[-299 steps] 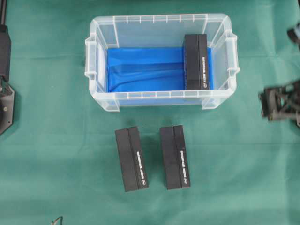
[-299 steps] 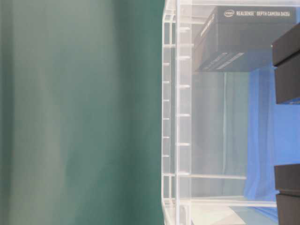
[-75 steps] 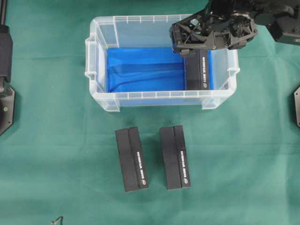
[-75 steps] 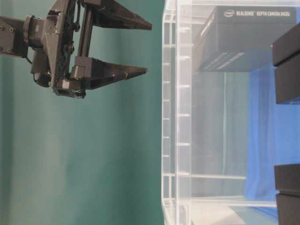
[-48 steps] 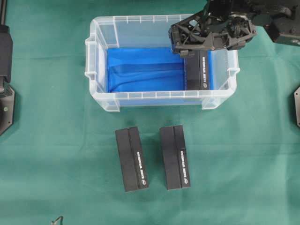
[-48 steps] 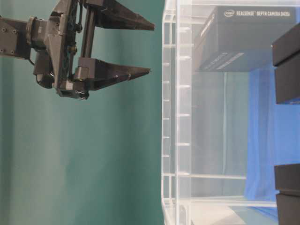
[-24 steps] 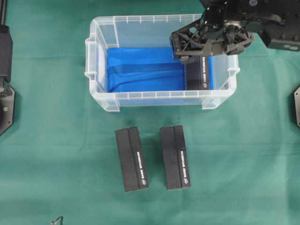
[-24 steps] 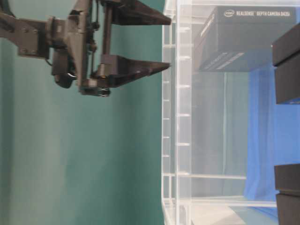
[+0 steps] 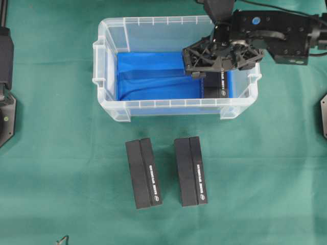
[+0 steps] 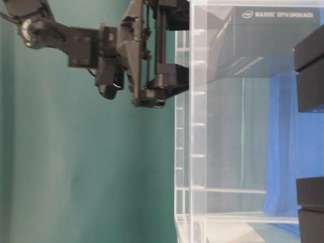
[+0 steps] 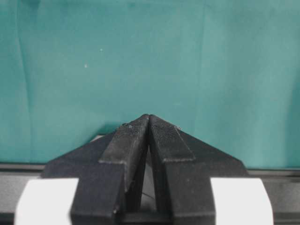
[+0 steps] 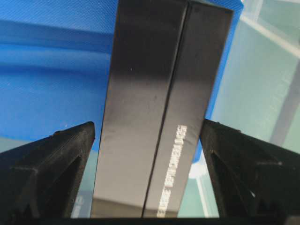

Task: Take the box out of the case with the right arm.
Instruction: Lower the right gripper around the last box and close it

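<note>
The case (image 9: 173, 20) is a clear bin with a blue floor lining (image 9: 153, 76) at the back middle of the green cloth. One black box (image 9: 218, 88) lies along its right wall; it also shows in the table-level view (image 10: 268, 45). My all-black right gripper (image 9: 214, 69) is lowered into the case over the box. In the right wrist view the right gripper (image 12: 146, 124) is open, with one jaw on each side of the box (image 12: 154, 93) and a small gap at each. My left gripper (image 11: 149, 119) is shut and empty above bare cloth.
Two more black boxes (image 9: 143, 172) (image 9: 190, 170) lie side by side on the cloth in front of the case. The left arm's base (image 9: 5, 102) sits at the left edge. The case wall (image 10: 185, 152) stands close beside the right gripper's jaws.
My right gripper has come down and forward, from above the case rim to inside the case, with its open jaws now on either side of the box. The left arm has not moved.
</note>
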